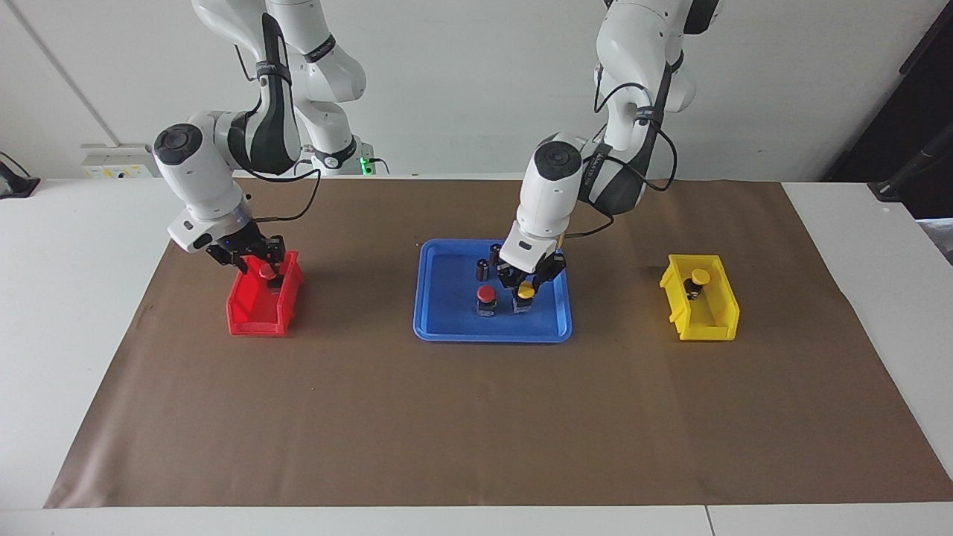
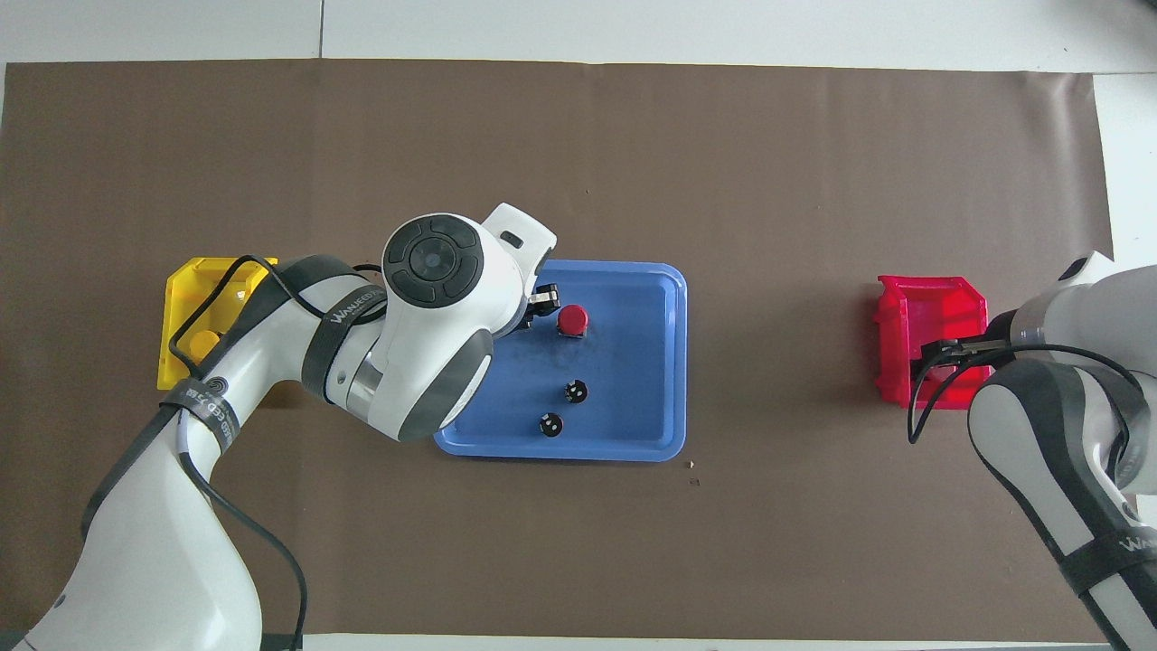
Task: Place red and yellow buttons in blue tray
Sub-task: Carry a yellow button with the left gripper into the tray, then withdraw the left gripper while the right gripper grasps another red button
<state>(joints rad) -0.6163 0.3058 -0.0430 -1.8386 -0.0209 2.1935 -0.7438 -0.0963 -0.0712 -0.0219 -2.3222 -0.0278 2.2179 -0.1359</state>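
Note:
The blue tray (image 1: 447,327) (image 2: 633,362) lies mid-table. A red button (image 1: 486,295) (image 2: 572,319) stands in it. My left gripper (image 1: 526,286) is down in the tray, shut on a yellow button (image 1: 526,292) that stands beside the red one. The left wrist hides that yellow button in the overhead view. A second yellow button (image 1: 700,278) (image 2: 206,342) sits in the yellow bin (image 1: 707,320) (image 2: 181,289). My right gripper (image 1: 257,262) (image 2: 949,348) is open, low in the red bin (image 1: 253,316) (image 2: 931,298), around a second red button (image 1: 266,272).
Two small dark cylinders with pale-spotted black tops (image 1: 482,269) (image 1: 495,253) stand in the tray, nearer to the robots than the buttons; they also show in the overhead view (image 2: 575,391) (image 2: 550,424). A brown mat (image 1: 476,417) covers the table.

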